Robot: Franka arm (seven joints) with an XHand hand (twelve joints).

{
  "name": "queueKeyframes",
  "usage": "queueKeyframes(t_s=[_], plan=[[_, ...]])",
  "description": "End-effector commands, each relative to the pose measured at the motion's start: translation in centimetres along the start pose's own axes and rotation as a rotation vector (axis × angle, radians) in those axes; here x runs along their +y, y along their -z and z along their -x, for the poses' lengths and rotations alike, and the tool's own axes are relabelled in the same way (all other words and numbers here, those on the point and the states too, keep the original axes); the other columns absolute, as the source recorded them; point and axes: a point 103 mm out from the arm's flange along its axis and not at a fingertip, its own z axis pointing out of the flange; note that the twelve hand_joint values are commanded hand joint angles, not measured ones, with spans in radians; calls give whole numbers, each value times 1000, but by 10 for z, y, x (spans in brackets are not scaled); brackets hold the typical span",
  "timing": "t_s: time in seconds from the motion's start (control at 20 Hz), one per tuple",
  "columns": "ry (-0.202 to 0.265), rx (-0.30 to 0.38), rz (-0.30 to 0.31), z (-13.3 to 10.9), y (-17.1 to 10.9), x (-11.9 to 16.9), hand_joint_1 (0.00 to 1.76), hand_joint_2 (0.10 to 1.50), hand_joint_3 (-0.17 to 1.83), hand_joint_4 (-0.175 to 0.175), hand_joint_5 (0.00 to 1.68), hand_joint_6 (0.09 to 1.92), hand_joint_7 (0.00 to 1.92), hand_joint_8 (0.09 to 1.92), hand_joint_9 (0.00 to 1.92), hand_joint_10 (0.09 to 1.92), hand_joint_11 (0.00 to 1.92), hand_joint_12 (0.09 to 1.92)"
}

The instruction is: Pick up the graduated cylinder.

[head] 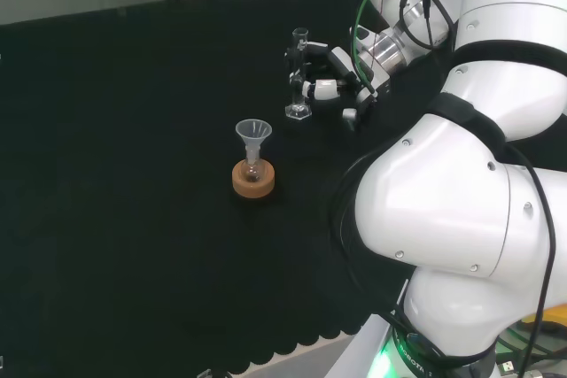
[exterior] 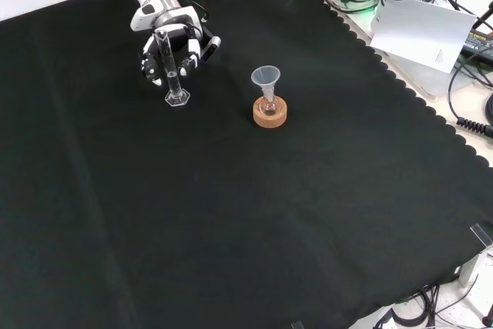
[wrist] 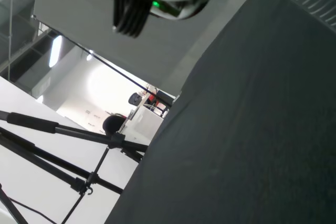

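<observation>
The robot hand (exterior: 171, 48) is seen right at the graduated cylinder (exterior: 170, 65), its fingers (head: 321, 88) curled in around the tube; whether the tube is actually pinched cannot be told for certain, though contact appears made. The cylinder stands upright on its hexagonal foot on the bench (exterior: 231, 213), the foot apparently on the black cloth. For a clean pick, the tube is best gripped around its middle and raised straight up, so no tilt is introduced. A funnel (exterior: 266, 77) in a small flask on a cork ring (exterior: 269, 114) stands nearby and should be kept clear of.
</observation>
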Motion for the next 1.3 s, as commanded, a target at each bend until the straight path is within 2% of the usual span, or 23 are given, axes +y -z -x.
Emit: queueKeyframes(t_s=[0.05, 0.45, 0.75, 1.1, 1.25, 1.3], plan=[[6, 1, 7, 0, 2, 0, 1140, 643, 702, 1, 648, 641, 822, 503, 1101, 271, 824, 1079], [2, 6, -6, 1, -4, 0, 1143, 684, 691, -8, 646, 654, 808, 517, 1115, 253, 864, 1060], [4, 7, 6, 3, -4, 0, 1140, 715, 671, -11, 681, 671, 821, 555, 1158, 225, 940, 1002], [11, -7, 13, 0, -6, 3, 1131, 808, 631, 7, 801, 636, 924, 562, 1234, 166, 1051, 917], [16, -52, -1, -4, -9, 4, 1120, 864, 609, 20, 852, 614, 971, 544, 1265, 139, 1096, 887], [15, -90, 0, -7, -9, 4, 1103, 946, 455, -4, 859, 814, 989, 539, 1279, 130, 1117, 878]])
